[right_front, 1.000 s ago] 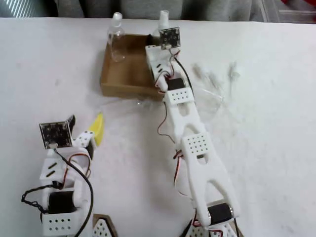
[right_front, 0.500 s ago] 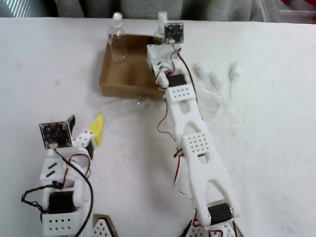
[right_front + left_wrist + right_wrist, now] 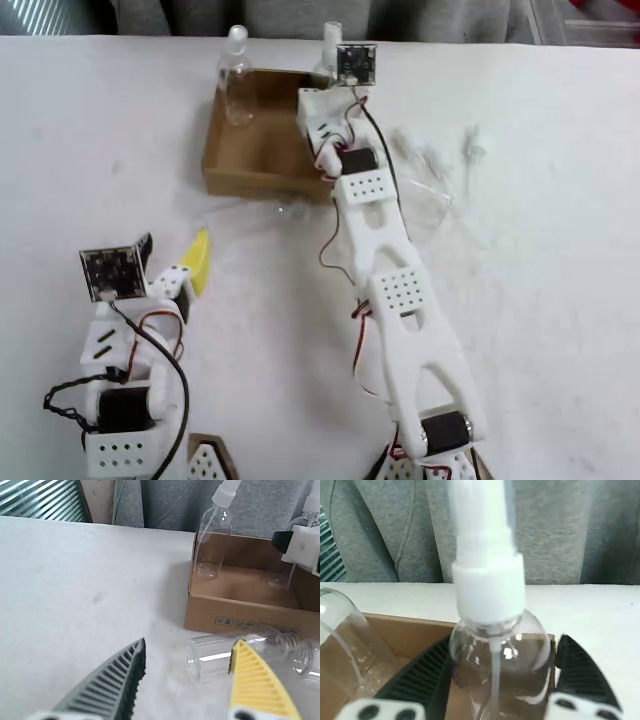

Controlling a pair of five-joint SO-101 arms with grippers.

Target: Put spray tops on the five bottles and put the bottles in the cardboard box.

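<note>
Left gripper [image 3: 190,645]: it hangs low over the table with its grey and yellow jaws spread wide and nothing between them. It points at the uncapped bottles [image 3: 215,657] lying on their sides just in front of the cardboard box [image 3: 255,180], which probably marks them as its next pick.

Cardboard box: it sits near the table's far edge with its open side up. One capped bottle [image 3: 236,85] stands upright in its far left corner, tucked against the wall to leave floor room for the others.

Right gripper [image 3: 506,645]: the arm is stretched out over the box's far right corner. Its black jaws flank a second bottle [image 3: 520,645] that has its spray top fitted, and a sliver of gap on one side suggests a parted, loosened hold. The bottle appears to stand upright inside the box, so I judge it set down.

Further right, the loose spray tops [image 3: 435,155] lie on the table for the uncapped bottles.
</note>
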